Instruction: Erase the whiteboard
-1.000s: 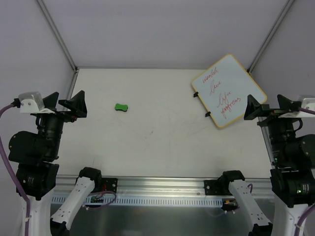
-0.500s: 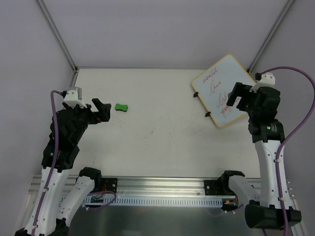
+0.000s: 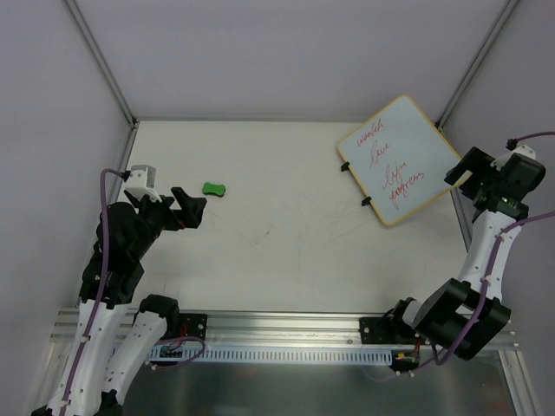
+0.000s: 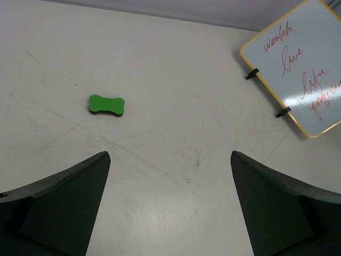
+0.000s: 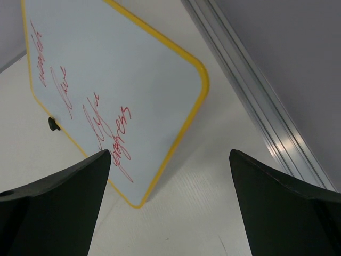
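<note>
Top view: the whiteboard (image 3: 403, 160) lies cornerwise at the table's (image 3: 286, 234) far right corner, clipped edge facing the centre. The right gripper (image 3: 464, 173) hangs at its right corner.

Left wrist: the left gripper (image 4: 170, 157) has its fingers apart. The green eraser (image 4: 106, 104) lies ahead of the left finger, with bare table between.

Right wrist: fingers apart, board ahead-left, metal rail (image 5: 256, 106) ahead-right.

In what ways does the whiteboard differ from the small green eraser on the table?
Colour: the whiteboard is white with a yellow frame and red handwriting; the eraser is plain green. Shape and size: the whiteboard is roughly square with rounded corners, the eraser bone-shaped and much smaller. Place: the whiteboard sits at the far right, turned diagonally; the eraser lies toward the left. Only the eraser lies flat on the table.
</note>
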You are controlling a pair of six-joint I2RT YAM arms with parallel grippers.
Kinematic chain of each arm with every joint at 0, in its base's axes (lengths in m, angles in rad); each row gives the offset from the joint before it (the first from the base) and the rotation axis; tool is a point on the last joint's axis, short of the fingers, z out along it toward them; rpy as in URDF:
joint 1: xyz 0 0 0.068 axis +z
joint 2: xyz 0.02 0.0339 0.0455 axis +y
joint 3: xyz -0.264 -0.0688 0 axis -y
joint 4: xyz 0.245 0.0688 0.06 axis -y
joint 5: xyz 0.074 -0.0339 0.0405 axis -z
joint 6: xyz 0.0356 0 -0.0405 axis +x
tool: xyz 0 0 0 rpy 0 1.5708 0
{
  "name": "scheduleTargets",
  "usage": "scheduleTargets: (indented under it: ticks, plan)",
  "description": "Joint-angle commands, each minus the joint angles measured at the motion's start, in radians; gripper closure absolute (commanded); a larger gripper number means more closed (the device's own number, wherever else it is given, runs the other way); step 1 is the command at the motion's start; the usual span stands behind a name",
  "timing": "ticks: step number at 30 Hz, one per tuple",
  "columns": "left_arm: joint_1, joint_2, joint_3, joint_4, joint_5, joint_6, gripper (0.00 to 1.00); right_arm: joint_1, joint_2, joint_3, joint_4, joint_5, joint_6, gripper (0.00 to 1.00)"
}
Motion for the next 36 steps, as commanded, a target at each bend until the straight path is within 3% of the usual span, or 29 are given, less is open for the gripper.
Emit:
scheduleTargets:
  ticks: [1,13,20,36]
  plan:
    - [-0.008,-0.023,-0.01,0.028,0.061,-0.025,0.01,-0.053,0.013,-0.008,0.09,-0.099,-0.021,0.01]
    - [-0.008,-0.027,0.003,0.026,0.169,-0.068,0.01,-0.149,0.198,0.017,0.137,-0.397,-0.068,0.08]
    - [-0.008,-0.013,0.011,0.026,0.188,-0.072,0.01,-0.17,0.255,0.029,0.136,-0.434,-0.1,0.1]
    - [-0.008,0.106,0.022,0.025,0.215,-0.067,0.01,-0.181,0.415,0.043,0.318,-0.717,-0.068,0.3]
